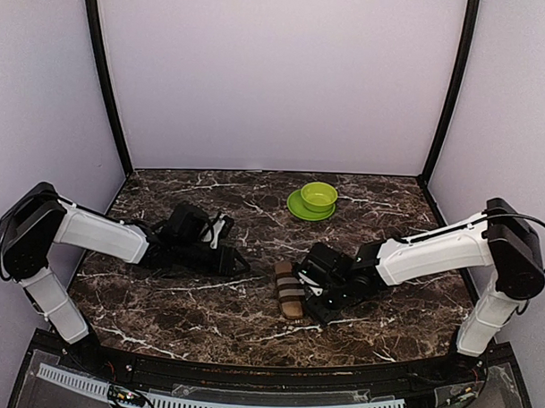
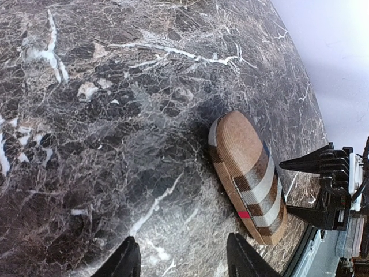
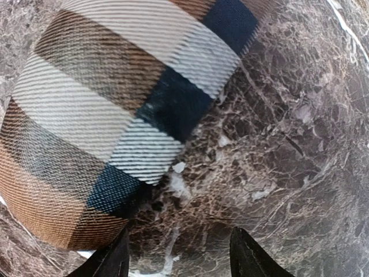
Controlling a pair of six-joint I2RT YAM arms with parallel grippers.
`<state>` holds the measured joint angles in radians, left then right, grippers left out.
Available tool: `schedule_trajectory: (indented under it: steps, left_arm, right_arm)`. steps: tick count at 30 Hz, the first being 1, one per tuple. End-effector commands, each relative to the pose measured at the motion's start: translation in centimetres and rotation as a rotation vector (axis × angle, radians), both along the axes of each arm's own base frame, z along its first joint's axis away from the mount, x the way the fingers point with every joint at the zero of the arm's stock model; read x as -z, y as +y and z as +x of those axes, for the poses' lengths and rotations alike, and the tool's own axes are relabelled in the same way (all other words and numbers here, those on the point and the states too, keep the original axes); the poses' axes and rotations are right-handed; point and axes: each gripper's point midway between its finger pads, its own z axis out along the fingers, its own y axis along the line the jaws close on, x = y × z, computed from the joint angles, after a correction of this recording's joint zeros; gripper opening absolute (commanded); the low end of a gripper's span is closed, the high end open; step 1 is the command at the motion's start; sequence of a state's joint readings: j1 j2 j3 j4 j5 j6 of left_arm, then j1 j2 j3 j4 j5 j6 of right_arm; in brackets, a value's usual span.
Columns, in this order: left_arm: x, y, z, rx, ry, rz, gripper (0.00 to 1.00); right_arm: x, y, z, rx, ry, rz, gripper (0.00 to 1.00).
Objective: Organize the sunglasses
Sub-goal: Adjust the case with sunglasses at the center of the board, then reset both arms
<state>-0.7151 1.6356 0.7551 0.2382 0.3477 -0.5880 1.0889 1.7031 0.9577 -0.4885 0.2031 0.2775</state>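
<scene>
Right gripper (image 3: pixel 179 254): spread, empty, low beside case (image 3: pixel 115 115); left gripper (image 2: pixel 184 257) spread too. Risks shoving case sideways (rounded shell, smooth table) on an off-centre close.

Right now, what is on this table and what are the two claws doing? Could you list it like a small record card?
surface: dark marble-patterned table
main item: brown, white and navy plaid fabric oval glasses case, closed, lying flat near the front centre
dishes: small round green bowl sitting on a round green plate, behind the case
left gripper: open, empty, facing the case from a short way off
right gripper: open, empty, close beside the case
</scene>
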Motion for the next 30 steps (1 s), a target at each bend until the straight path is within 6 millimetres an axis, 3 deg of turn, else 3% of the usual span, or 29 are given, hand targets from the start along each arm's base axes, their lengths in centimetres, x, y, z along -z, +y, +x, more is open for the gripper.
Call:
schedule_trajectory:
  steps: [1, 10, 18, 23, 30]
  left_arm:
    - [-0.6, -0.8, 0.4, 0.016, -0.005, -0.026, 0.52]
    - [-0.1, -2.2, 0.3, 0.057, 0.005, -0.022, 0.52]
    - [0.7, -4.0, -0.3, 0.104, 0.008, -0.009, 0.52]
    - [1.2, -5.4, -0.6, 0.133, 0.021, -0.008, 0.52]
    - [0.7, -4.7, -0.2, 0.102, -0.020, 0.025, 0.52]
  right_arm:
    - [-0.7, 1.5, 0.0, 0.018, 0.016, 0.105, 0.61]
    - [-1.5, 3.5, 0.4, 0.020, 0.017, 0.194, 0.62]
    - [-1.3, 2.4, 2.1, 0.102, 0.013, 0.203, 0.63]
    - [-1.2, 2.9, 2.9, 0.132, 0.023, 0.240, 0.62]
    - [-1.7, 1.0, 4.3, 0.239, 0.004, 0.252, 0.64]
